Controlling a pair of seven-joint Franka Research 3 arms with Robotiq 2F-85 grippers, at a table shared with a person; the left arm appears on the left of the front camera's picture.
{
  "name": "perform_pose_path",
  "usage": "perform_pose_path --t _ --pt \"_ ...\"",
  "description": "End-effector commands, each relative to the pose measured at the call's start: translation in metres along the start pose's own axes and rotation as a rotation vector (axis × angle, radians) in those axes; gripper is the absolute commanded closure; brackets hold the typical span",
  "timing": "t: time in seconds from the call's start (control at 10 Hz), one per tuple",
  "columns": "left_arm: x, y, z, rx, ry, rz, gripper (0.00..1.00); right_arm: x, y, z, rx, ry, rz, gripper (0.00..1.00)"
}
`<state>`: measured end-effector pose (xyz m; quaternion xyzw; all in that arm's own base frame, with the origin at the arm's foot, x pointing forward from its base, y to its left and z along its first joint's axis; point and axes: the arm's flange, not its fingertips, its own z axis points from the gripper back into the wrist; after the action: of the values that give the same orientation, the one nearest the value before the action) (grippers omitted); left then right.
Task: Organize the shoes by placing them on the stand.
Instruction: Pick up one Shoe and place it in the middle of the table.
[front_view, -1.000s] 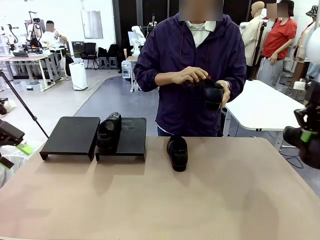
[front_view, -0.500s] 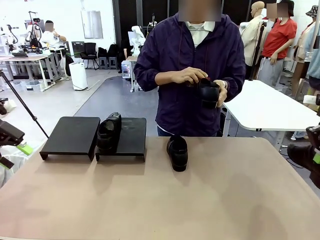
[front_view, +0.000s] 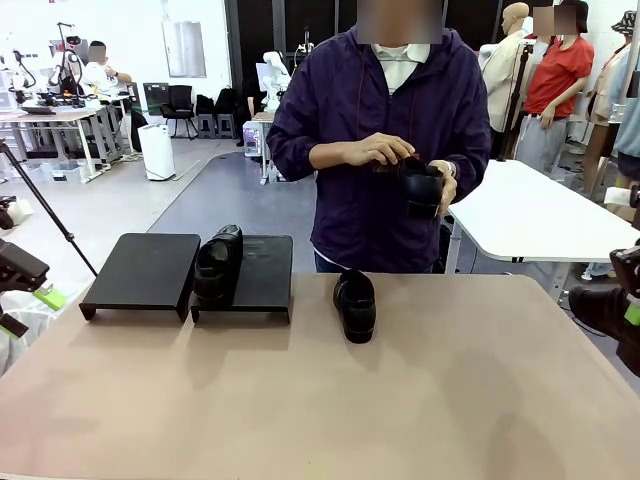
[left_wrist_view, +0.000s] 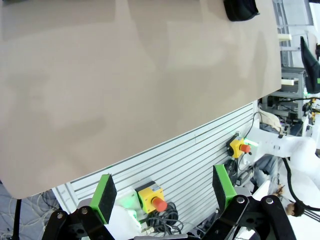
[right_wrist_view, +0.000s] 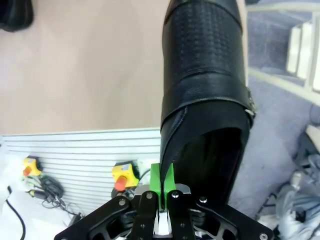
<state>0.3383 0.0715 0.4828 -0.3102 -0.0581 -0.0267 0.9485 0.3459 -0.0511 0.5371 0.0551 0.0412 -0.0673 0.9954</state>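
Right tool (right_wrist_view: 161, 186) is pressed together on the thin leather rim beside the opening of a glossy black dress shoe (right_wrist_view: 205, 95), pinching that rim between its green pads. This held shoe has a finely perforated vamp, a smooth band across the instep and a small metal buckle (right_wrist_view: 250, 106) on one side. It hangs over the right edge of the tabletop (front_view: 330, 400).

Left tool (left_wrist_view: 164, 192) is spread wide with nothing between its green pads (left_wrist_view: 106, 192), and hangs off the tabletop's left edge. Below it are a ribbed metal panel and yellow boxes with red stop buttons (left_wrist_view: 159, 203).

The stand (front_view: 145, 268), two low matte-black trays side by side, sits near the far left corner of the tabletop. A second black shoe (front_view: 218, 265) rests on the right tray (front_view: 262, 270), along that tray's left edge, toe toward the near edge. A third black shoe (front_view: 355, 305) lies directly on the tabletop near the middle of the far edge, well apart from the stand, its rounded toe also toward the near edge.

Beyond the far edge, a person in a dark purple jacket holds a fourth black shoe (front_view: 424, 190) in both hands (front_view: 375, 150) at chest height.
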Motion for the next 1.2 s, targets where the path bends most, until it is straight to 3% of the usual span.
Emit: perform_pose_path --t 0.0,0.2,0.5,0.8,1.1 --pt "0.000 -0.001 0.002 -0.019 -0.002 -0.009 0.00 -0.061 0.042 0.012 0.003 -0.052 -0.090 1.00" --pt "0.000 -0.001 0.002 -0.019 -0.002 -0.009 0.00 -0.117 0.090 0.000 0.011 -0.070 -0.118 1.00" --pt "0.000 -0.001 0.002 -0.019 -0.002 -0.009 0.00 -0.154 0.177 -0.027 0.057 0.009 0.051 1.00" --pt "0.000 -0.001 0.002 -0.019 -0.002 -0.009 0.00 -0.158 0.255 -0.067 0.062 0.112 0.118 1.00" --pt "0.000 -0.001 0.002 -0.019 -0.002 -0.009 0.00 -0.135 0.318 -0.115 0.036 0.061 0.121 1.00"
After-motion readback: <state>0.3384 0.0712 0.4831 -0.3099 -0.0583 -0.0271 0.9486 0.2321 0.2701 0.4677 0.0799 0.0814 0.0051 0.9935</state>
